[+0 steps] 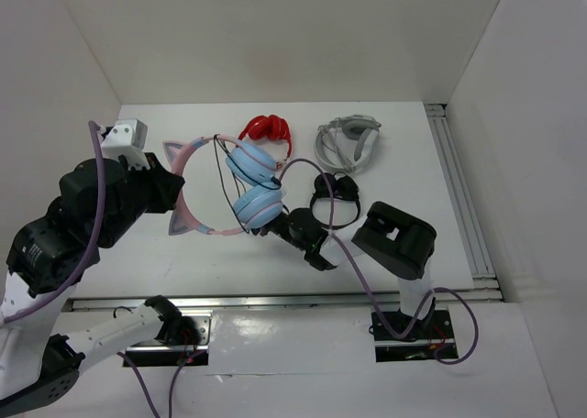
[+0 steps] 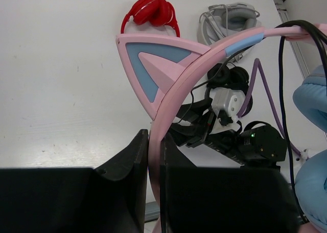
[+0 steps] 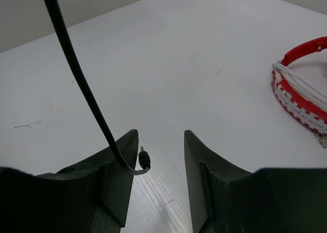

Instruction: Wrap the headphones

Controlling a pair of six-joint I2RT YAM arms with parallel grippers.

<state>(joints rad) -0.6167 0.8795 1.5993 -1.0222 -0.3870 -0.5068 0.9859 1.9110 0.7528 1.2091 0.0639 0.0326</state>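
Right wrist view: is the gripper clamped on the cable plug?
No, the right gripper is open, and the plug sits unclamped in the gap.

Bright, even light from above fills all three views. Shadows on the white table (image 1: 404, 161) are soft and faint, with mild glare along its near edge.

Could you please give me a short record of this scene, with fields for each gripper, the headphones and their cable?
left gripper: shut on the pink headband of the headphones, just below a cat ear
right gripper: open, holding nothing
cable: loose, runs down past one right finger
plug: in the gap between the right fingers, ungripped
other pairs: red pair, grey pair, small black pair
surface: white table
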